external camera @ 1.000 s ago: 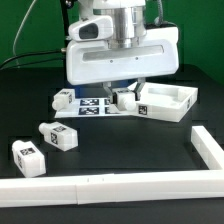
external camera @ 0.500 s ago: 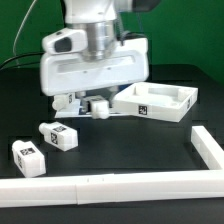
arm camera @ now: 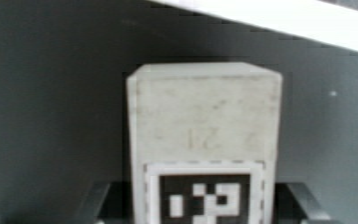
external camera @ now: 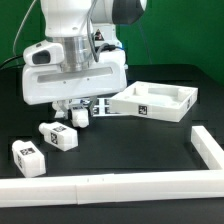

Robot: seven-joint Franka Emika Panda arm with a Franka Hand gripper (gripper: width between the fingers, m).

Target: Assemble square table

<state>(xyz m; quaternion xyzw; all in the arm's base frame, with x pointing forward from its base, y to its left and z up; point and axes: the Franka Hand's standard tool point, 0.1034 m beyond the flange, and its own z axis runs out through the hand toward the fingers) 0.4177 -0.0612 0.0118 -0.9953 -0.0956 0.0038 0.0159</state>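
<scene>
Tabletop: your square tabletop [external camera: 160, 109] lies rim up on the black table [external camera: 130, 150] at the exterior view's right, close beside the gripper.
Gripped leg: the gripped leg [external camera: 80, 116] [arm camera: 202, 120] is below the hand, just above or on the table; you cannot tell which.
Grip: the gripper [external camera: 77, 115] [arm camera: 202, 205] is narrowed onto that leg. In the wrist view the dark fingers [arm camera: 98, 202] press its two sides beside the tag.
Hidden: most of the gripped leg shows below the hand's wide white housing in the exterior view, but the shapes under its left edge are hard to make out. The wrist view crops the leg's tag and shows a blurred white edge beyond the leg that you cannot identify.
Marker board: only a strip of the marker board [external camera: 103, 107] shows between hand and tabletop.
Count: one tabletop. You can count four legs: the gripped leg, one partly hidden under the hand's left edge, the middle leg [external camera: 58, 135] and the outer leg [external camera: 30, 155], the last two lying loose at the exterior view's left.
Rail: one L-shaped rail [external camera: 120, 187] runs along the front and up the right.
Arm: it reaches down from above, with the hand pointing straight down.
</scene>
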